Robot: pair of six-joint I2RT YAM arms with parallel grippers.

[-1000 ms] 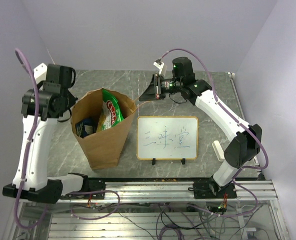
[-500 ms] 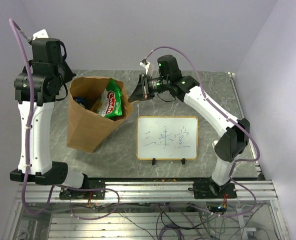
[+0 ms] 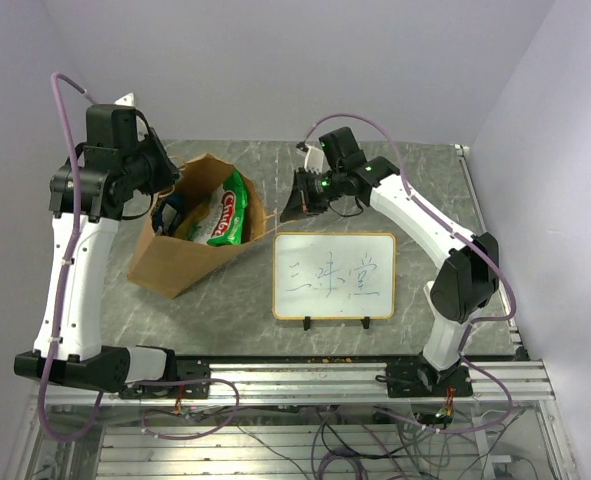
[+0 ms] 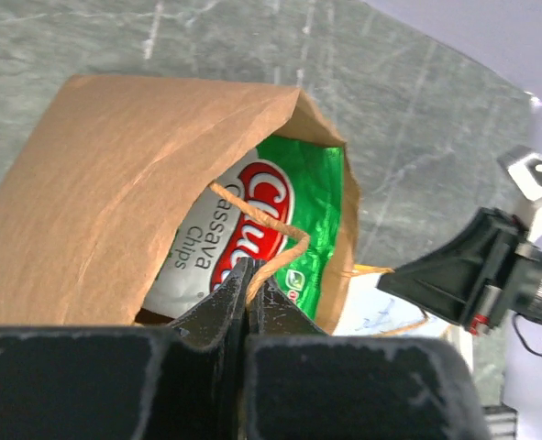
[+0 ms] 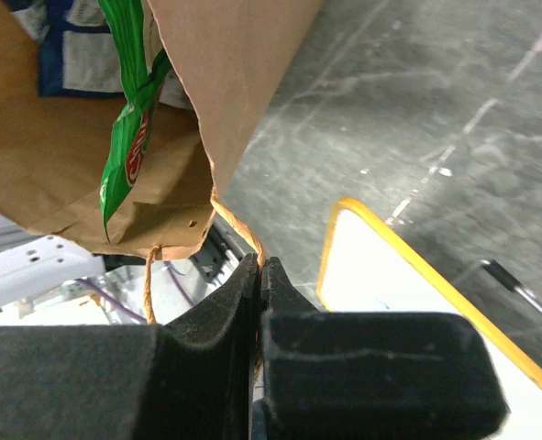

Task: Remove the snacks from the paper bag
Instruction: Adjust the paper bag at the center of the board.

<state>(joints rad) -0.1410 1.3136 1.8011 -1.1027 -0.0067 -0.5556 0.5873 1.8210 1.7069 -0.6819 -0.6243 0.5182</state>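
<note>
The brown paper bag (image 3: 175, 255) lies tilted, its base toward the lower left and its open mouth toward the right. A green chip bag (image 3: 227, 210) with a red logo lies inside the mouth, and dark blue wrappers (image 3: 171, 213) lie deeper inside. My left gripper (image 3: 167, 196) is shut on one twisted string handle (image 4: 272, 229) over the chip bag (image 4: 280, 206). My right gripper (image 3: 288, 210) is shut on the other string handle (image 5: 240, 229) at the bag's (image 5: 234, 82) right rim. The chip bag (image 5: 128, 137) and a blue wrapper (image 5: 69, 64) show in the right wrist view.
A framed whiteboard (image 3: 335, 275) with blue writing stands on small feet right of the bag, its yellow edge (image 5: 381, 247) close to my right gripper. A white eraser block (image 3: 436, 298) lies right of the board. The grey marble table (image 3: 425, 180) ends at a metal rail.
The bag stood upright a second ago; it now hangs tilted with its mouth to the right. My left gripper moved right with its handle. My right gripper moved left, then lower, with the other handle.
</note>
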